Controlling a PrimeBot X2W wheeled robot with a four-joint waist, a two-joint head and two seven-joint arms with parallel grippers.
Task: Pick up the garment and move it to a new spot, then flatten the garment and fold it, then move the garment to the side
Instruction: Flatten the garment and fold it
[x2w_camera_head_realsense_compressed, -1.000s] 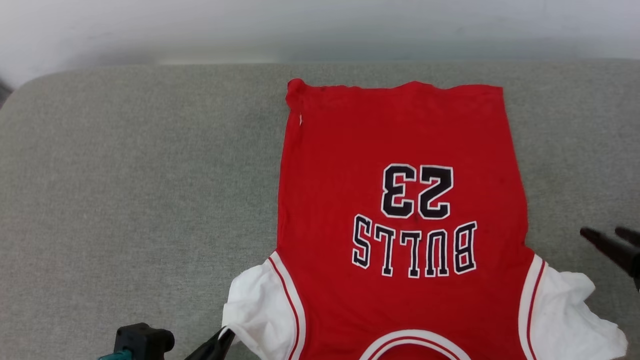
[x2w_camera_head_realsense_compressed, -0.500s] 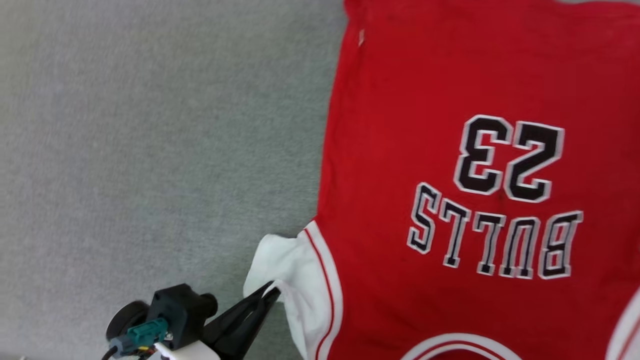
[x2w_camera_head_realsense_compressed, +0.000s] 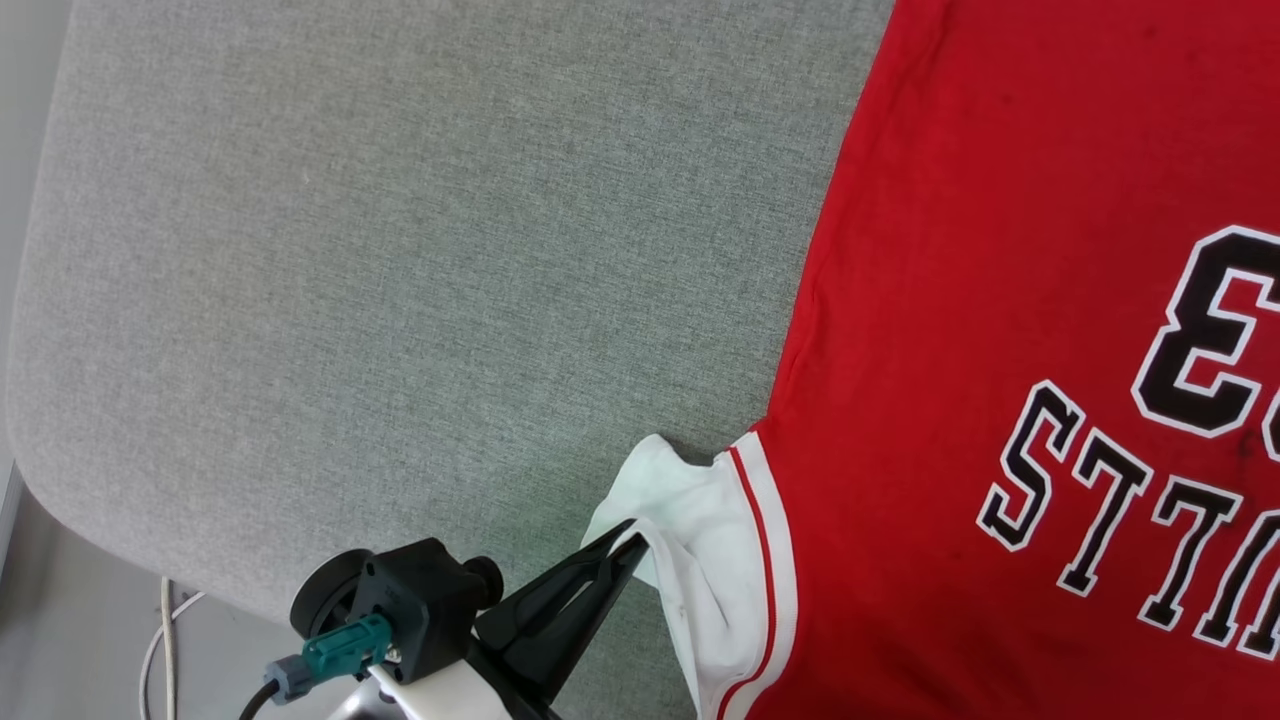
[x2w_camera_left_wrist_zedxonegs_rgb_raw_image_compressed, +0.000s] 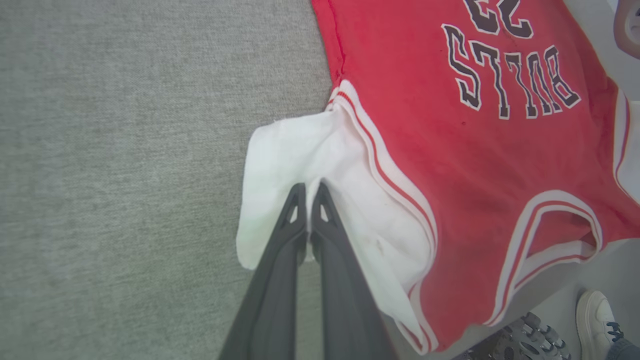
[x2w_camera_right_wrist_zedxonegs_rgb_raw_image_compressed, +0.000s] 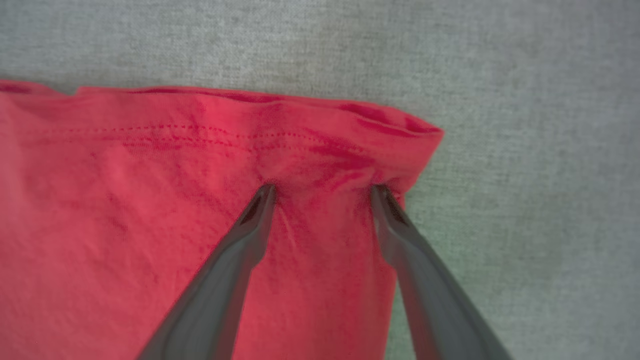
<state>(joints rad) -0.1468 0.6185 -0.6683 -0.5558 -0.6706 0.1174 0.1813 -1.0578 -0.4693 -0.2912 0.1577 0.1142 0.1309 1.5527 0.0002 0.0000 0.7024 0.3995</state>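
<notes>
- The garment (x2w_camera_head_realsense_compressed: 1000, 300), a red jersey, lies spread flat, chest side up, on a grey cushion (x2w_camera_head_realsense_compressed: 400, 250).
- In the head view it covers the right part of the cushion, and its black-and-white lettering (x2w_camera_head_realsense_compressed: 1150, 500) reads upside down.
- The left gripper (x2w_camera_head_realsense_compressed: 630, 545) comes in from the lower edge of the head view. Its two dark fingers are pressed together, with the edge of the white sleeve (x2w_camera_head_realsense_compressed: 690, 520) pinched between the tips.
- The left wrist view shows the same grip. The left gripper (x2w_camera_left_wrist_zedxonegs_rgb_raw_image_compressed: 307, 192) is closed on the sleeve (x2w_camera_left_wrist_zedxonegs_rgb_raw_image_compressed: 290, 155), which bunches in loose folds around the fingertips, just beside the red-and-white striped trim.
- That view also shows the garment (x2w_camera_left_wrist_zedxonegs_rgb_raw_image_compressed: 475, 150) running away to the right, with the collar (x2w_camera_left_wrist_zedxonegs_rgb_raw_image_compressed: 522, 235) near the cushion's edge and a white shoe (x2w_camera_left_wrist_zedxonegs_rgb_raw_image_compressed: 595, 312) on the floor beyond it.
- The right gripper (x2w_camera_right_wrist_zedxonegs_rgb_raw_image_compressed: 324, 192) stands wide open and holds nothing. Both fingertips rest on the red cloth just below the hem (x2w_camera_right_wrist_zedxonegs_rgb_raw_image_compressed: 300, 102), near its corner.
- The cloth puckers between those two tips, and the grey cushion (x2w_camera_right_wrist_zedxonegs_rgb_raw_image_compressed: 525, 150) lies bare just past the corner.
- A green plug (x2w_camera_head_realsense_compressed: 340, 645) sits on the left wrist, and a pale cable (x2w_camera_head_realsense_compressed: 165, 640) hangs below the cushion's edge.
</notes>
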